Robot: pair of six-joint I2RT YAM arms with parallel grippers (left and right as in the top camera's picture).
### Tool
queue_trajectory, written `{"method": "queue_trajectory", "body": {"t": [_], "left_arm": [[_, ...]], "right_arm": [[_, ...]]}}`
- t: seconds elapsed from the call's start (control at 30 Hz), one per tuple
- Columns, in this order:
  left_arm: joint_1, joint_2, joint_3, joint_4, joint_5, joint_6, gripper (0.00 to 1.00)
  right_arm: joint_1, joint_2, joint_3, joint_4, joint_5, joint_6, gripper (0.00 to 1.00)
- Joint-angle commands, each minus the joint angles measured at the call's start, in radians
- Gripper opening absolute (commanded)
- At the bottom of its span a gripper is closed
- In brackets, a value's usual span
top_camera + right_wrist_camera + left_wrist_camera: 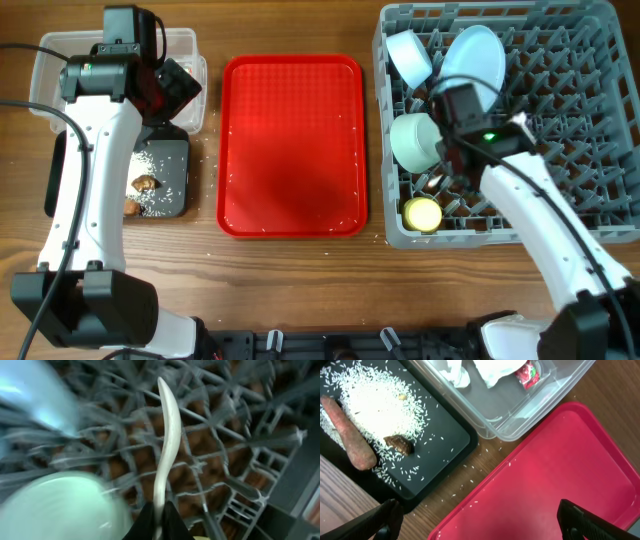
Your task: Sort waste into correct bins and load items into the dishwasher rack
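The grey dishwasher rack (560,130) holds the pale blue plate (476,57), the white bowl (410,56), the mint bowl (413,141) and the yellow cup (423,214). My right gripper (159,522) is shut on the white spoon (167,445) over the rack lattice (225,435), beside the mint bowl (55,510). My left gripper (475,522) is open and empty near the clear bin's corner. The black bin (435,425) holds rice (375,410), the carrot piece (350,435) and the brown lump (399,444). The clear bin (520,415) holds wrapper scraps (495,370).
The flat red tray (291,145) lies in the middle with a few rice grains on it. Loose grains lie on the wood between the tray and the black bin (465,482). The left arm (95,150) reaches over both bins.
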Motion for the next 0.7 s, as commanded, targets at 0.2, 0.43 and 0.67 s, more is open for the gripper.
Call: {"method": "queue_trajectory", "body": {"t": [0.2,0.43,0.67], "left_arm": [[-0.002,-0.004,0.006,0.0,-0.013,0.008,1.0],[-0.002,-0.004,0.006,0.0,-0.013,0.008,1.0],[-0.002,-0.004,0.006,0.0,-0.013,0.008,1.0]], "right_arm": [[0.002,-0.182,0.084,-0.036,0.063,-0.22,1.0],[0.002,-0.51,0.176,-0.068,-0.189,-0.857,1.0],[-0.01,-0.681,0.079,-0.053,-0.124,-0.964,1.0]]}}
